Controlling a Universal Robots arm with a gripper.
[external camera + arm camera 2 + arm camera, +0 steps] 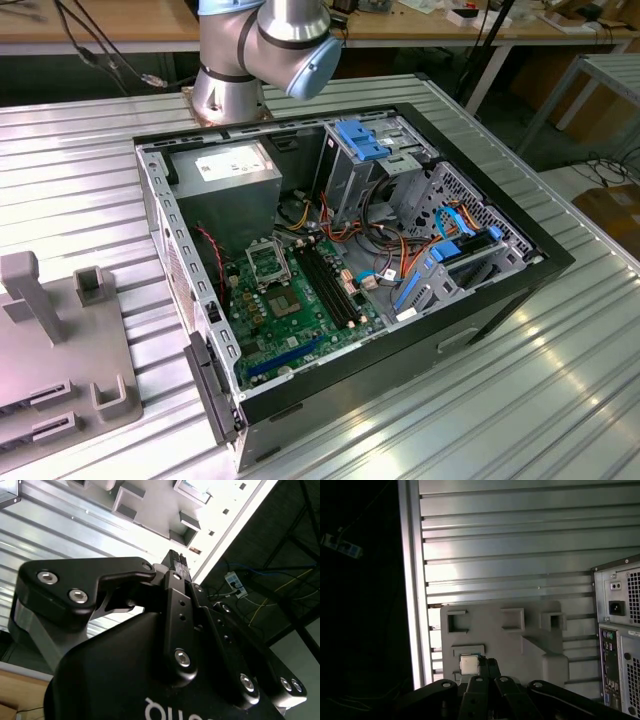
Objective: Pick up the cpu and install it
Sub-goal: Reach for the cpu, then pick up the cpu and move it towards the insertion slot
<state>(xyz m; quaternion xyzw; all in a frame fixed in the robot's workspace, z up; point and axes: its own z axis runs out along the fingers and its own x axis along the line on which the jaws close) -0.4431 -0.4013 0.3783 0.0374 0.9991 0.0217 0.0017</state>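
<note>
**Reaching for the cpu on its holder**

Treat this as the reach for the pickup, probably early in the task. Find the cpu (468, 664) lying flat in a shallow pocket of the grey holder (520, 645), partway along the holder's side nearest the edge of the table (520, 540) and well apart from the computer case (400, 370). Note the socket (268, 262) on the motherboard (300, 320), seemingly unfilled, deep inside the case.

Line up squarely over the chip before descending. Come down level, so that both pads meet opposite edges together. Grip by the edges only and lightly, keeping clear of the pocket's walls. Lift straight up, without tilting or dragging against the holder.

Read the gripper (487, 666) in the first wrist view as pressed together at the tips and pinching nothing. Place it over the holder, with the tips appearing just beside the cpu. Leave open whether anything touches and how high above the pocket it hangs.
</note>
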